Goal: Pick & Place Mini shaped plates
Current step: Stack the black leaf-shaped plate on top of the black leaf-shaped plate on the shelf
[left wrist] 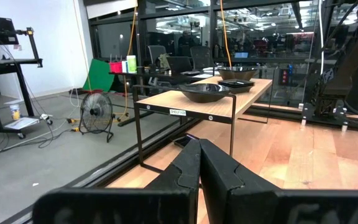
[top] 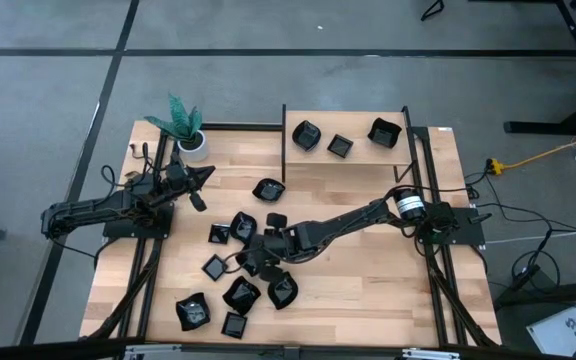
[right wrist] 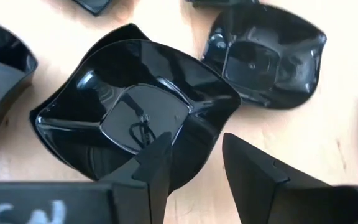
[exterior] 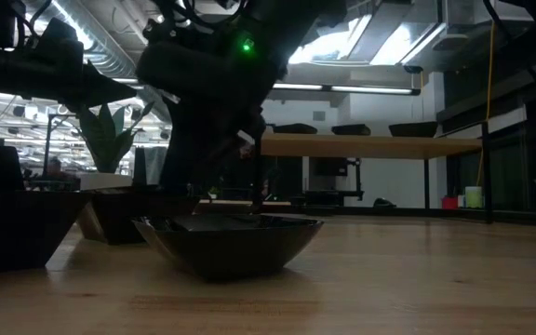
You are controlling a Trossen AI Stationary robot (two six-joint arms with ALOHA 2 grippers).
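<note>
A robotics lab: glass partitions (left wrist: 166, 37), floor fan (left wrist: 97, 112), office chairs (left wrist: 179, 65), exposed ceiling ducts (exterior: 110, 60).

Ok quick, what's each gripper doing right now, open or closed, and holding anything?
Left gripper: shut, holding nothing, parked near the table's left edge.
Right gripper: open, fingers straddling the rim of a glossy black wavy-edged mini plate, not gripping it yet.

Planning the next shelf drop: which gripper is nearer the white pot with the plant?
Left. The left gripper sits shut just beside the white pot at the table's back-left. The right gripper is open, low over the plates mid-table, clearly farther.
</note>
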